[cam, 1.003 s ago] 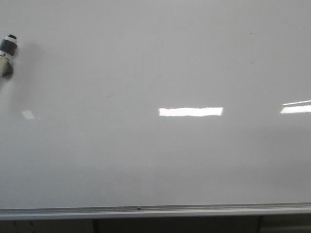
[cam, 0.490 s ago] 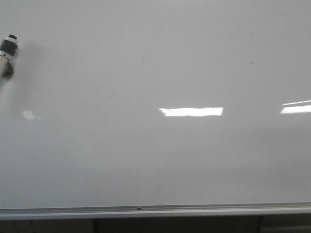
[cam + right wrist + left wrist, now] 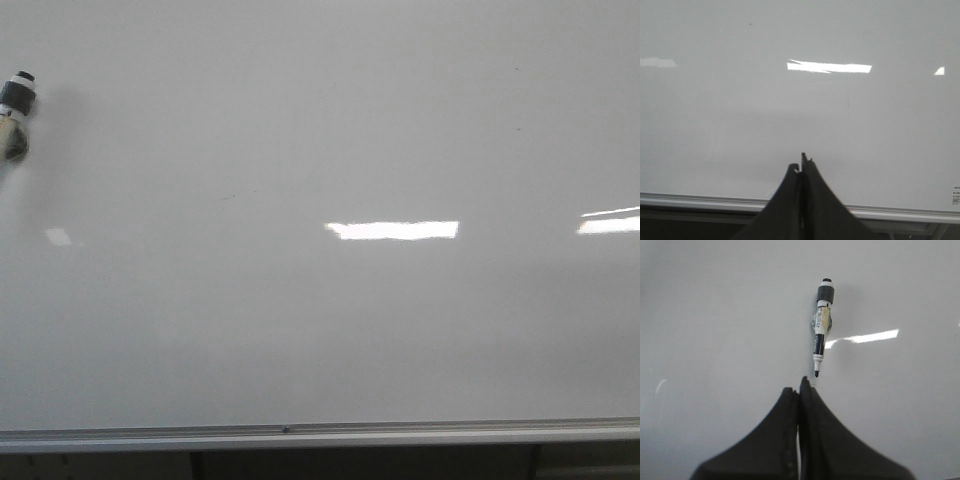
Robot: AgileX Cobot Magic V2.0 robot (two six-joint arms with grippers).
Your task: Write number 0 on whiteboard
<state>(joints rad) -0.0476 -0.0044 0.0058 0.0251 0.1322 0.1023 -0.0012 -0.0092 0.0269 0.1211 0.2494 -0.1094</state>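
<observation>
The whiteboard (image 3: 330,120) fills the front view, glossy white with glare patches. No number 0 shows on it in any view. A black-and-white marker (image 3: 821,325) lies on the whiteboard (image 3: 715,315), its black tip pointing at my left gripper (image 3: 799,386). That gripper is shut and empty, its tips a short gap from the marker's tip. In the front view the marker (image 3: 14,115) shows only at the far left edge. My right gripper (image 3: 801,164) is shut on nothing, hovering over the whiteboard (image 3: 715,125) near its metal edge. Neither gripper shows in the front view.
A silver-grey metal edge (image 3: 320,435) bounds the board at the near side, with dark space below it. The same edge (image 3: 700,201) runs under my right gripper. Bright rectangular light reflections (image 3: 392,230) lie on the board's surface.
</observation>
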